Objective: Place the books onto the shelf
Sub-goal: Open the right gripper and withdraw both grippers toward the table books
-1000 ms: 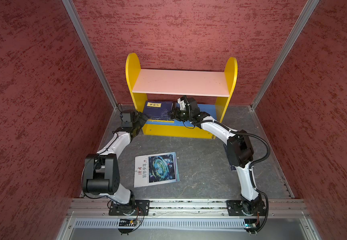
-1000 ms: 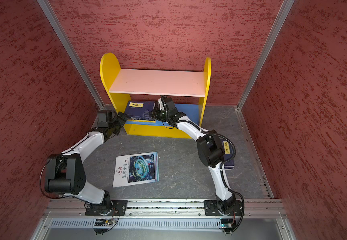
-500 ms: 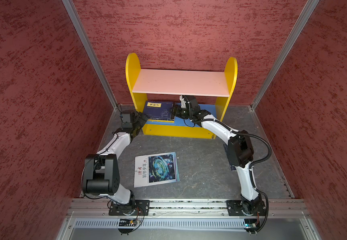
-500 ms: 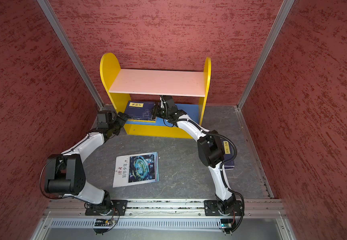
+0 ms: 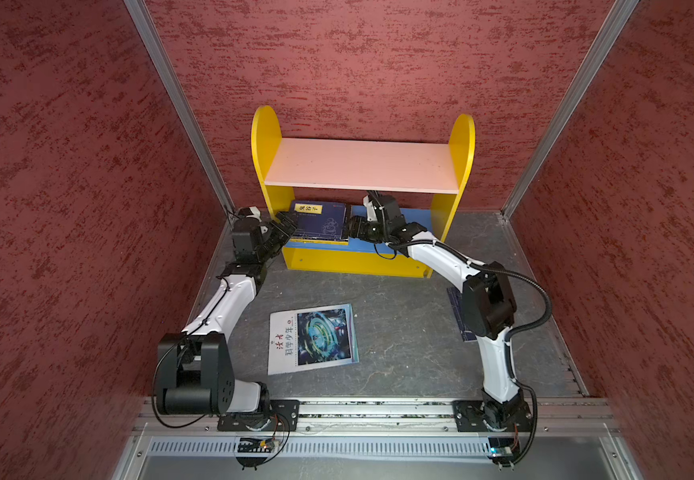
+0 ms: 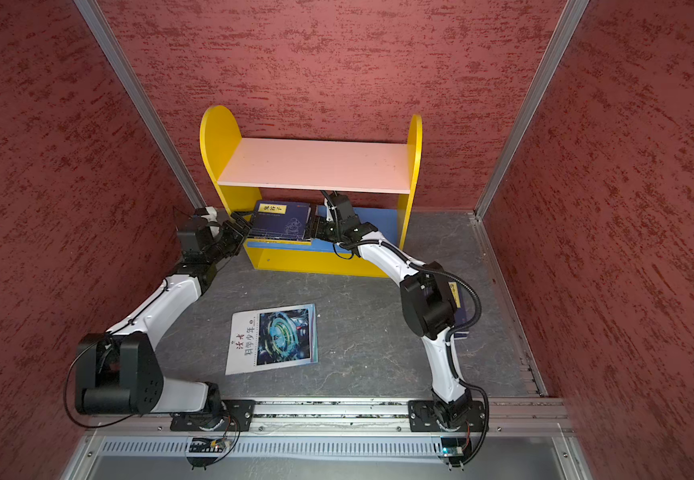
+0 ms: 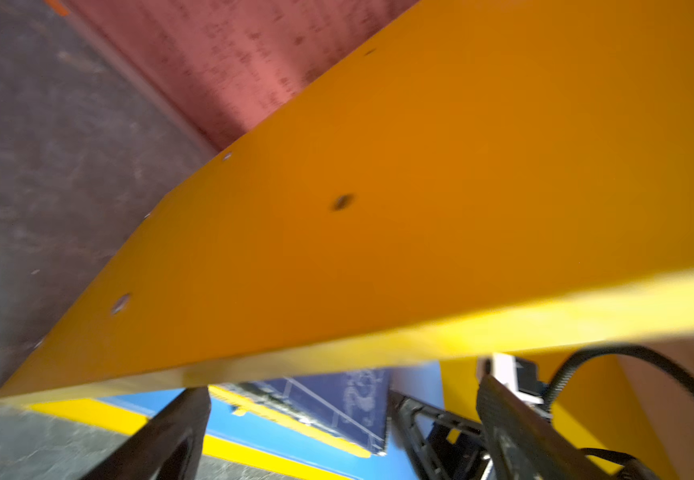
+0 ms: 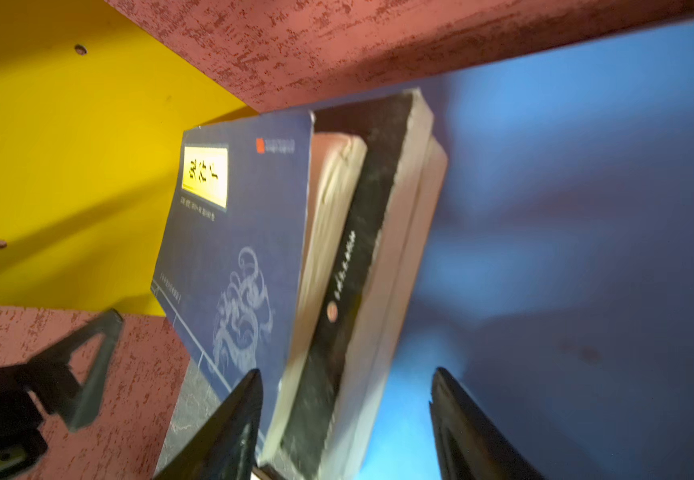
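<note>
The shelf stands against the back wall. On its blue lower board lies a stack of books with a navy, yellow-labelled one on top and a black one under it. My right gripper is open around the stack's right edge, a gap beside one finger. My left gripper is open at the stack's left end, by the yellow side panel. A white magazine lies flat on the floor.
Another navy book lies on the floor, mostly hidden under my right arm's elbow. Red walls close in on three sides. The pink upper board hangs low over my right wrist.
My right gripper has opened partway and let go of the stack, and its wrist has shifted slightly right. The left arm has moved up.
</note>
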Controlling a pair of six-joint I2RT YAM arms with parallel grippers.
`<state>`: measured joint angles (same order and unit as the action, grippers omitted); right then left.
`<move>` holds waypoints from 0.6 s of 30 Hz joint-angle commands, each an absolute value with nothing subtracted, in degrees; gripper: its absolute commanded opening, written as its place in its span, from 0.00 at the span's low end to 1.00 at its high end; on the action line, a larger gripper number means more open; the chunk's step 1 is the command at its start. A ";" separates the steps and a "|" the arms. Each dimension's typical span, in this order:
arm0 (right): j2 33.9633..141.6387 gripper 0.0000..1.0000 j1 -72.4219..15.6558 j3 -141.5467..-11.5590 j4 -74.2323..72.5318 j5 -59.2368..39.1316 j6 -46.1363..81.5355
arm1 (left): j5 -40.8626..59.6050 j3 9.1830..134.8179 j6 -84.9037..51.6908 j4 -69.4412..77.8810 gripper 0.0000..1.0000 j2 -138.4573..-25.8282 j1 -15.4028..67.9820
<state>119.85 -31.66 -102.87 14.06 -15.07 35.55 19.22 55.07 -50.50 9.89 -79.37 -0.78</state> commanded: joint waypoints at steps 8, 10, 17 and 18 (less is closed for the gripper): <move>104.96 0.67 -31.38 -87.41 6.57 -10.89 36.22 | 21.27 51.94 -47.00 2.69 1.00 -73.09 -2.10; 101.86 0.67 -31.38 -82.85 5.28 -10.12 37.40 | 21.10 52.28 -44.66 -0.89 0.99 -72.16 -1.19; 84.73 0.77 -31.44 -59.70 3.44 4.39 43.93 | 19.34 51.05 -34.49 -12.06 0.99 -69.02 7.22; 81.35 0.82 -31.22 -56.52 4.74 8.01 45.67 | 18.96 50.74 -33.52 -12.62 0.99 -68.86 8.60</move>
<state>88.05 -31.66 -61.71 5.82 -3.01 41.19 19.86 52.05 -39.42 -7.11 -70.08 6.11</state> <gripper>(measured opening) 0.799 0.994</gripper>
